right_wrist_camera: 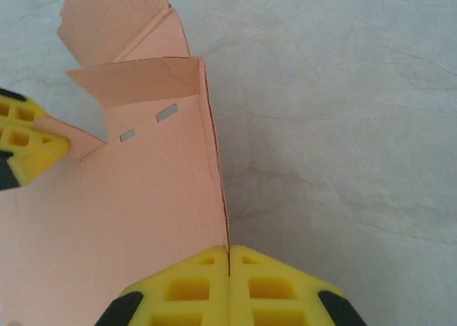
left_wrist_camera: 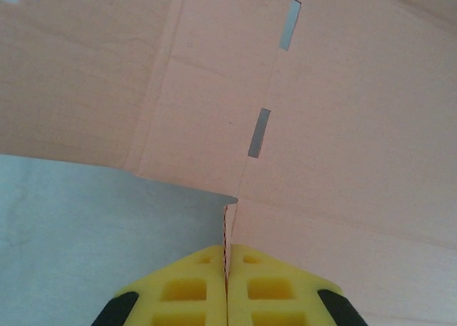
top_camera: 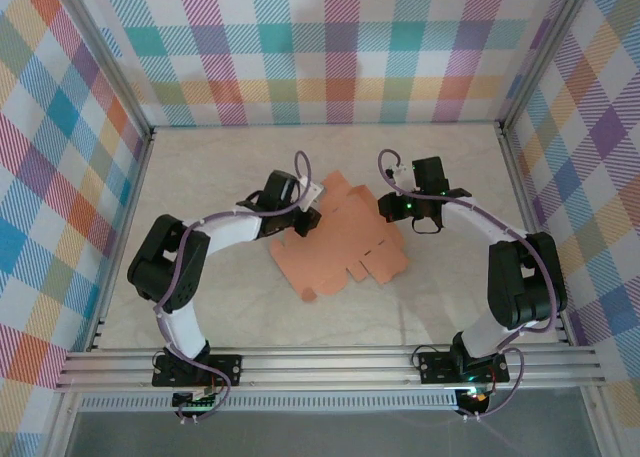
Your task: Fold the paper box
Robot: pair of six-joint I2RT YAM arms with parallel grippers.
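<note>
In the left wrist view, the yellow pads (left_wrist_camera: 189, 290) of the left gripper (left_wrist_camera: 226, 251) sit closest to the lens. They are pressed together with a thin edge of the paper box (left_wrist_camera: 343, 126) pinched in the seam between them. Beyond the pads the salmon card spreads up and to the right and runs off the picture, so its outline cannot be followed there. Two narrow slots (left_wrist_camera: 259, 132) cut along a crease let grey show through.

In the right wrist view, the right gripper (right_wrist_camera: 228, 251) is likewise closed, its pads meeting on the box's right-hand edge (right_wrist_camera: 218, 190), which stands up as a low wall. A panel at the far end of the box (right_wrist_camera: 143, 197) is raised and tilted, with a ragged-looking flap (right_wrist_camera: 114, 16) behind it. At the box's left side one yellow pad of the left gripper (right_wrist_camera: 25, 137) holds a corner tab.

From above, the box (top_camera: 345, 252) lies partly opened out near the middle of the pale table (top_camera: 450, 167). The left gripper (top_camera: 303, 220) is at its upper-left edge and the right gripper (top_camera: 392, 209) at its upper-right edge. Both sets of fingers are hidden under the black wrist housings, as is the card they grip. Checked walls (top_camera: 340, 47) surround the table, and a metal rail (top_camera: 330, 362) runs along the side of the box nearest the arm bases.
</note>
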